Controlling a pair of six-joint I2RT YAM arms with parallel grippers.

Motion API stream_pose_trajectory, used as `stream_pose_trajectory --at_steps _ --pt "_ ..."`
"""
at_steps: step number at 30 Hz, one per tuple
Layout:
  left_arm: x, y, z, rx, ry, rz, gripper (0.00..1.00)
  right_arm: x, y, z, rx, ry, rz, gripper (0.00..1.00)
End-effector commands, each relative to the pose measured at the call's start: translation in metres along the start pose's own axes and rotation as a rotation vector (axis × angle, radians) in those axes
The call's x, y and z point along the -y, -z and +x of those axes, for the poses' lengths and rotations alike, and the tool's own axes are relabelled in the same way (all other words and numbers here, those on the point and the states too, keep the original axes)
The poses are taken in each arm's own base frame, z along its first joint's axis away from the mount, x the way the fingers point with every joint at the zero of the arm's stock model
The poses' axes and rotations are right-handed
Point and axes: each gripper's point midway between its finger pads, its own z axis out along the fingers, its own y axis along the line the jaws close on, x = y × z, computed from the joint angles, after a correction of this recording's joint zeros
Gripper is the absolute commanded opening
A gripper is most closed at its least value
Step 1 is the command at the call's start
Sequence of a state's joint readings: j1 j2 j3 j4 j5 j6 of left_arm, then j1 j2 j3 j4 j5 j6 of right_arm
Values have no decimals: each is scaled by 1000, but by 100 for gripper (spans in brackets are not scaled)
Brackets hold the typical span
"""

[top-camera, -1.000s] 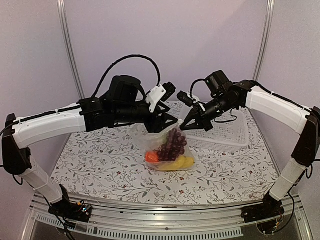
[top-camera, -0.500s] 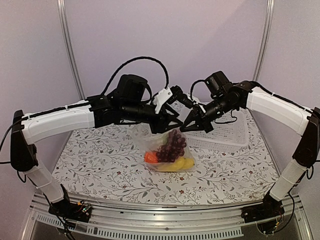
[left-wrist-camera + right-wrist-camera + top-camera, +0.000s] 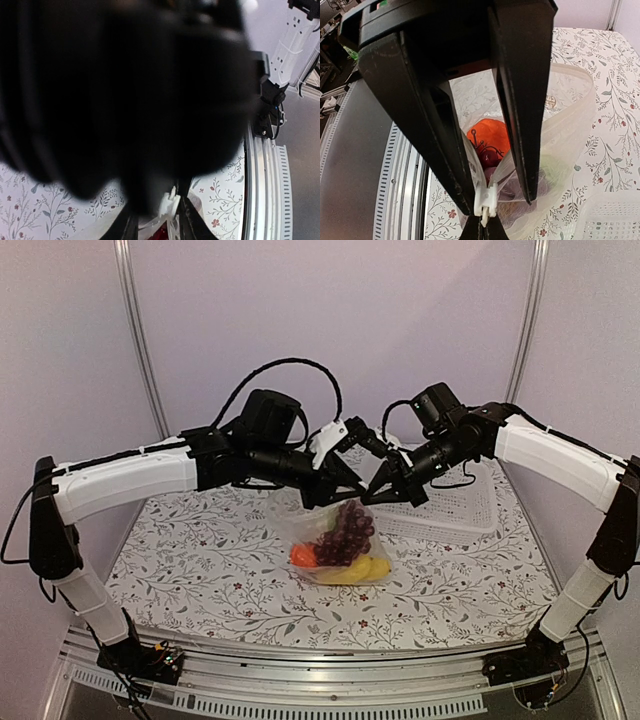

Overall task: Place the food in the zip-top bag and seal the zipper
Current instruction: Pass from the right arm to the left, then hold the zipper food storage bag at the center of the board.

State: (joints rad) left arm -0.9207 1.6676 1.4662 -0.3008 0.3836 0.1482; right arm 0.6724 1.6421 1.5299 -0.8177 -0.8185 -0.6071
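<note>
The clear zip-top bag [image 3: 300,525] hangs above the table with the food inside: dark red grapes [image 3: 348,530], an orange fruit [image 3: 303,555] and yellow pieces [image 3: 358,568]. My right gripper [image 3: 383,490] is shut on the bag's mouth edge. In the right wrist view its fingertips [image 3: 485,232] pinch the zipper strip just below the white slider [image 3: 486,202], and the mouth of the bag [image 3: 570,115] gapes beyond it. My left gripper [image 3: 352,480] is right beside it. Its fingers [image 3: 159,227] stand narrowly open on either side of the slider [image 3: 170,205]. A dark blur hides most of the left wrist view.
A white slotted basket [image 3: 450,510] lies on the floral tablecloth [image 3: 180,570] behind the right gripper, its corner in the right wrist view [image 3: 610,215]. The metal rail of the table's near edge [image 3: 260,190] runs below the bag.
The left arm has reached to the right until its gripper sits against the right gripper at the bag's mouth, and its jaws have narrowed. The right gripper and the bag have stayed put.
</note>
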Motion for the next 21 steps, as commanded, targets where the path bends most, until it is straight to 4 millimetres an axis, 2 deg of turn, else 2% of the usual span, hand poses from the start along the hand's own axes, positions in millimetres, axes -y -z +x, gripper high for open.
stream_pose_trajectory --at_steps 1,7,10,13,15,18,21 --pt "-5 -2 -1 -17 13 18 23 -8 9 -14 43 66 13 1" --pt "-3 1 -6 -3 12 28 11 -7 10 -14 44 70 26 5" --pt "-2 3 -8 3 14 31 7 -4 10 -16 51 69 41 23" --pt "-1 3 -7 1 18 36 5 -2 10 -19 58 66 51 27" --pt "-1 3 -6 0 21 40 5 -1 9 -20 62 64 44 25" --pt "-1 3 -6 -1 25 37 5 0 7 -19 61 56 35 15" --pt "-1 4 -5 -3 27 37 6 1 7 -19 64 58 37 0"
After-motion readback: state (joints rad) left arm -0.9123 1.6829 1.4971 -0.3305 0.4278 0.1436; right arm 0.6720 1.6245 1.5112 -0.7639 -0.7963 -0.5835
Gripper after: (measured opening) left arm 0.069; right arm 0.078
